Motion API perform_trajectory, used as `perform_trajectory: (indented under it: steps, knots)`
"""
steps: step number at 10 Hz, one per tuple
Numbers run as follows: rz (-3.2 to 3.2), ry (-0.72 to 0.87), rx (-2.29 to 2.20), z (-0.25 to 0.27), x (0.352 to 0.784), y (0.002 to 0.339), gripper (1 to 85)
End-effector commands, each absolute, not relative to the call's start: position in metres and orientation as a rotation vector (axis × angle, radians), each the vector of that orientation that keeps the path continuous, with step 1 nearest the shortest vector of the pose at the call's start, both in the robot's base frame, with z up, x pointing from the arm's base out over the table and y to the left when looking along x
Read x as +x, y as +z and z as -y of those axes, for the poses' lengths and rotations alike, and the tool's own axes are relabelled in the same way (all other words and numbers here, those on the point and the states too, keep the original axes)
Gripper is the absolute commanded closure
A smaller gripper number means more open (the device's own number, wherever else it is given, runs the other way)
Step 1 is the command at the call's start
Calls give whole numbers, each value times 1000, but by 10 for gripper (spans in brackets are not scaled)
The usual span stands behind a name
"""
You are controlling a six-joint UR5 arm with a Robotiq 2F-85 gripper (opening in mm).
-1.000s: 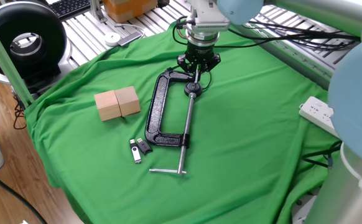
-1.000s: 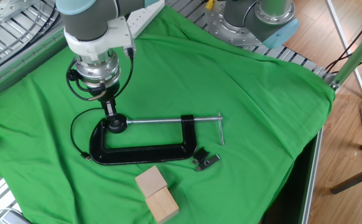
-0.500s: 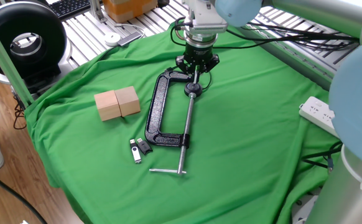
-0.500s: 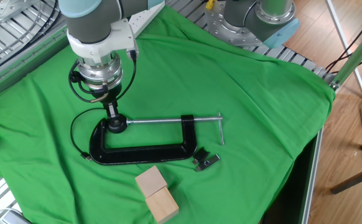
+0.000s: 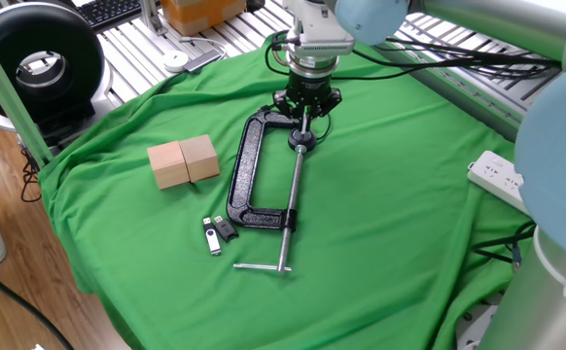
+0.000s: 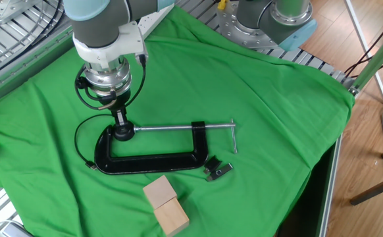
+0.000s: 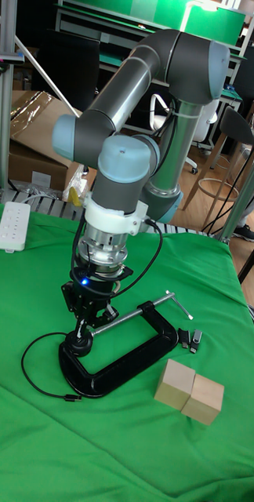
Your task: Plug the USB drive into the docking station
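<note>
Two small USB drives, one silver-and-black [image 5: 212, 237] and one black [image 5: 226, 229], lie side by side on the green cloth beside the foot of a black C-clamp [image 5: 239, 175]. They show again as the USB drives [image 6: 218, 170] in the other fixed view and as the USB drives [image 7: 194, 318] in the tall view. My gripper [image 5: 305, 115] hangs over the clamp's screw pad at the far end, well away from the drives. The gripper [image 6: 120, 118] has its fingers drawn together, and I see nothing clearly between them. The docking station is the round black thing with a cable, held in the clamp under my gripper.
Two wooden blocks [image 5: 184, 160] sit joined together left of the clamp. A thin black cable [image 6: 78, 141] loops on the cloth by the clamp's bow. A white power strip [image 5: 497, 177] lies at the cloth's right edge. Metal rails and clutter border the cloth's far side.
The gripper has shifted a little over the clamp's pad end. The clamp, drives and blocks have not moved.
</note>
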State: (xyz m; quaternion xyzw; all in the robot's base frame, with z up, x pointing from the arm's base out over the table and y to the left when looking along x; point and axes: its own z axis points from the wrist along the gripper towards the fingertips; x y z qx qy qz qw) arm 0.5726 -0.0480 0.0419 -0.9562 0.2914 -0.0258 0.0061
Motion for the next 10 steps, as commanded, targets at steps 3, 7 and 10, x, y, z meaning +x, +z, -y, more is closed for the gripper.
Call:
perform_trajectory:
  steps: [3,7,10]
  knots:
    - [-908,-78,-2975,47,573,42,840]
    - [-907,-84,-2971,47,574,41,840]
    - [-905,-92,-2963,48,576,41,840]
